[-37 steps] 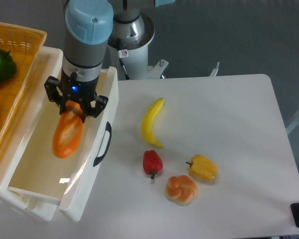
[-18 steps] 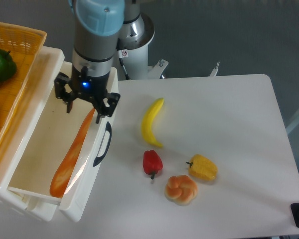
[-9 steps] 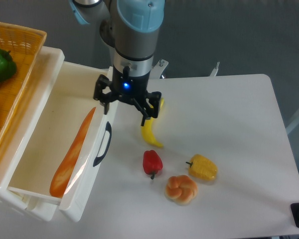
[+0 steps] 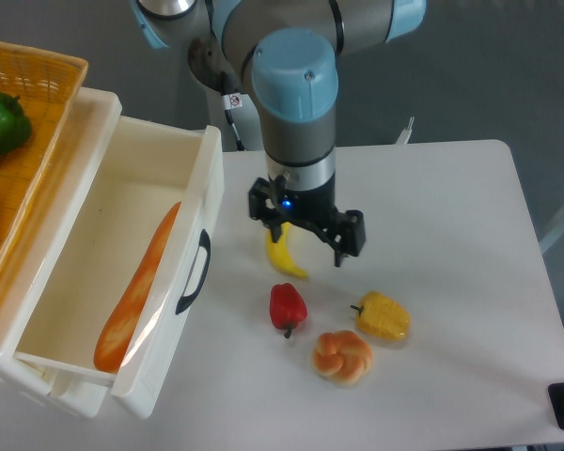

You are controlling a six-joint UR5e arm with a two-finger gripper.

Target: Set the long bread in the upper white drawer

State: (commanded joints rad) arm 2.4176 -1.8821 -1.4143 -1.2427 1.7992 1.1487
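Camera view from above: upper white drawer [image 4: 94, 141] pulled open at left, long bread [image 4: 138, 289] lying inside along its right wall, placing step judged done. Gripper [image 4: 306, 234] spread and empty over table [image 4: 451, 235], above banana [image 4: 280, 256]. Next, probably just retreat clear; no regrasp needed.

No readable words, brands or numbers anywhere; the one sign in view is a small round red-and-white sticker [image 4: 233, 101] on the white arm base behind the blue-capped joint, and it's too small to make out what it shows
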